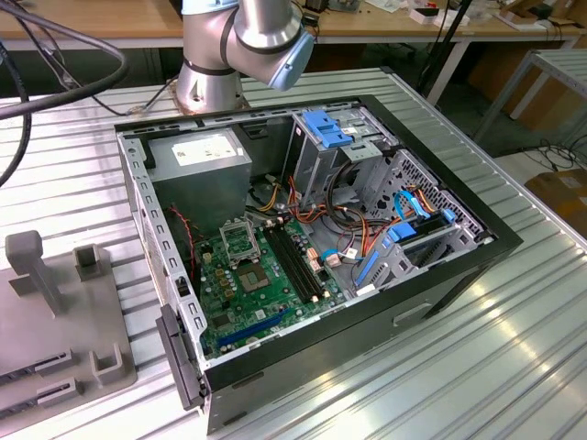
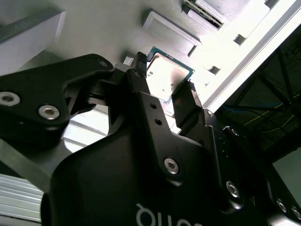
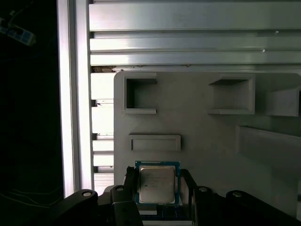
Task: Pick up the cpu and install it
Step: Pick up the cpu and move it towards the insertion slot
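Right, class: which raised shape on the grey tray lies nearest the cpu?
The low, closed rectangular bar beside the cpu in the first wrist view. The two hollow square pockets stand farther off on the grey tray.

One cpu [image 3: 157,184], one open computer case [image 1: 449,280], one green board [image 1: 231,304], one grey fixture tray [image 1: 92,312], one robot arm [image 1: 261,37]

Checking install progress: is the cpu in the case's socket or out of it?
Out: in both wrist views the cpu is at the gripper, against the grey fixture, outside the case.
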Robot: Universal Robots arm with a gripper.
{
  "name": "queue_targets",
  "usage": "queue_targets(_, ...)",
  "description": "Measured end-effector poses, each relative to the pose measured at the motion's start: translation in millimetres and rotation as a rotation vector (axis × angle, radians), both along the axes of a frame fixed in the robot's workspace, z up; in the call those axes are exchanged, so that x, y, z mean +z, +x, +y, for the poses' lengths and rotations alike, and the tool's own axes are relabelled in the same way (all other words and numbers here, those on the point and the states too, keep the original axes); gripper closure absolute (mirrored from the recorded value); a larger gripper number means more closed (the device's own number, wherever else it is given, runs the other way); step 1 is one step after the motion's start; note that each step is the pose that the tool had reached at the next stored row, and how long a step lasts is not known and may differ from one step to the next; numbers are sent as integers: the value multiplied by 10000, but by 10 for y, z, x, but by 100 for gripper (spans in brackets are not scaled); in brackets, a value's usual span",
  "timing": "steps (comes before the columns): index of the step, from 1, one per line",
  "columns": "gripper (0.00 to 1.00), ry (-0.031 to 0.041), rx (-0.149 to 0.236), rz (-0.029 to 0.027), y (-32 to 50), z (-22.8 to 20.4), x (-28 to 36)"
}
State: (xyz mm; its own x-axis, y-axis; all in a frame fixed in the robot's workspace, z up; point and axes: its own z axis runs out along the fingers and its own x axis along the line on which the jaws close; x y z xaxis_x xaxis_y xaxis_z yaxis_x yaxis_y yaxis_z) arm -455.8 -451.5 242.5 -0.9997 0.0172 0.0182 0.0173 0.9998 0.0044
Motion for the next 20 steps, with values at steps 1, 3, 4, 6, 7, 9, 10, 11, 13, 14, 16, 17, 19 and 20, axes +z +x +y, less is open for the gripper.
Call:
queue_targets(1, 53, 0, 0, 0, 0, 0, 3)
queue_targets(3, 53, 0, 0, 0, 0, 0, 9)
queue_targets(4, 53, 0, 0, 0, 0, 0, 11)
queue_targets(6, 53, 0, 0, 0, 0, 0, 16)
queue_targets(7, 53, 0, 0, 0, 0, 0, 17)
queue_targets(9, 53, 0, 0, -1, 0, 0, 22)
queue_targets(10, 53, 0, 0, 0, 0, 0, 25)
queue_targets(11, 53, 0, 0, 0, 0, 0, 28)
queue_targets(13, 53, 0, 0, 0, 0, 0, 33)
queue_targets(14, 53, 0, 0, 0, 0, 0, 35)
queue_targets(16, 53, 0, 0, -1, 0, 0, 39)
queue_targets(17, 53, 0, 0, 0, 0, 0, 42)
queue_targets(19, 53, 0, 0, 0, 0, 0, 48)
queue_targets(20, 53, 0, 0, 0, 0, 0, 51)
